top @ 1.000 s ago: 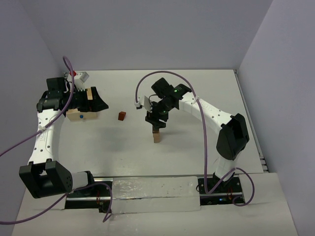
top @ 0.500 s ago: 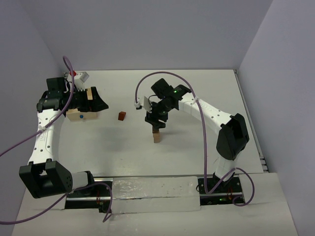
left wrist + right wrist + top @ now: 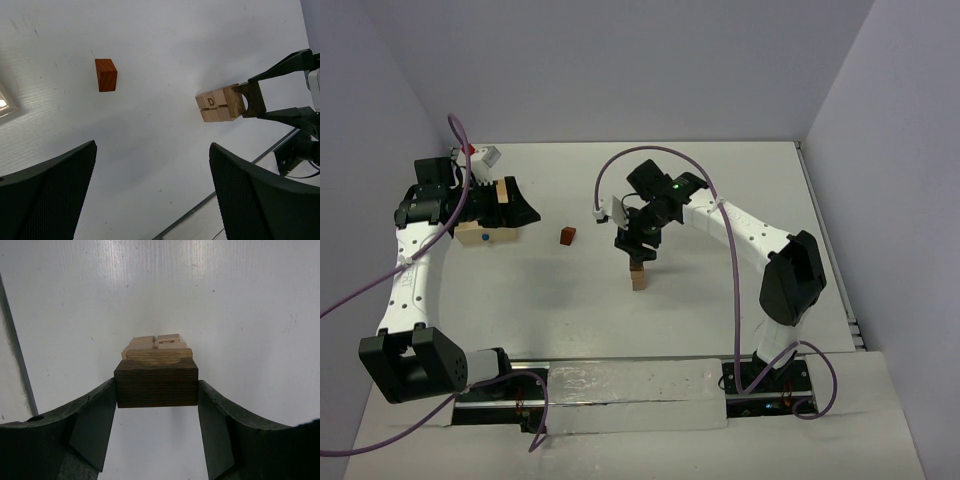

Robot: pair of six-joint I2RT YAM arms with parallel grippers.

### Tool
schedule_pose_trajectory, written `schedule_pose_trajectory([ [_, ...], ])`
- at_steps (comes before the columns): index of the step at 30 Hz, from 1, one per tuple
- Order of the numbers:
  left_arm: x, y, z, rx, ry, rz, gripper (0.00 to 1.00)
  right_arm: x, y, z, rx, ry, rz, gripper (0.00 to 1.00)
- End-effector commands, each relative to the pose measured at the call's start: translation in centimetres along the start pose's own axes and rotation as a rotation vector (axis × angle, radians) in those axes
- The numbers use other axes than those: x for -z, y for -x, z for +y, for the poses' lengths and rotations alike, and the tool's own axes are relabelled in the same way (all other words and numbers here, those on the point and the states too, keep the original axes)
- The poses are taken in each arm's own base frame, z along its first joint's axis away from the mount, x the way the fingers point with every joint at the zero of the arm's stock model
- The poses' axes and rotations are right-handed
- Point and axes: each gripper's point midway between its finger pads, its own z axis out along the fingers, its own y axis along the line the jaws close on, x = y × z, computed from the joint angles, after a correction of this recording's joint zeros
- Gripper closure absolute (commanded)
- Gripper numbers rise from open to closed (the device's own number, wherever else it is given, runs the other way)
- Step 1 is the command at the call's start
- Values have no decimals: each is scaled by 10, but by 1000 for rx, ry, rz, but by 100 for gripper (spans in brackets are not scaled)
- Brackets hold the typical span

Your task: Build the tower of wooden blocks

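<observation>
The wood block tower [image 3: 639, 277] stands mid-table as a short stack of pale tan blocks [image 3: 155, 344]. My right gripper [image 3: 638, 250] is shut on the dark brown arch-shaped block [image 3: 156, 382], pads on both its ends, and the arch sits on top of the stack. The left wrist view shows the stack [image 3: 216, 106] and the arch [image 3: 252, 99] from the side. An orange-brown cube [image 3: 567, 236] lies alone on the table, also seen in the left wrist view [image 3: 106, 75]. My left gripper [image 3: 515, 210] is open and empty, jaws wide [image 3: 152, 150], at the far left.
The shallow pale wooden tray [image 3: 485, 237] sits under the left gripper at the left edge; its corner shows in the left wrist view [image 3: 5, 102]. A pale wooden piece [image 3: 503, 192] stands by the left gripper. Walls close the back and sides.
</observation>
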Motion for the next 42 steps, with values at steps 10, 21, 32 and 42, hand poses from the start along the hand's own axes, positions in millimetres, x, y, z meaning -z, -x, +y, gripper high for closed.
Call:
schedule_pose_trajectory([
  [10,3,15,2,-22,13,-40,1,-10,1,0,13,9,-8,71],
  [21,2,15,2,-22,5,-37,1,-13,-4,0,12,6,4,64],
  [32,1,15,0,-24,-9,-33,1,-13,-3,0,19,2,-3,61],
  [42,2,15,-2,-31,-18,-35,1,-9,-5,2,33,4,1,37],
])
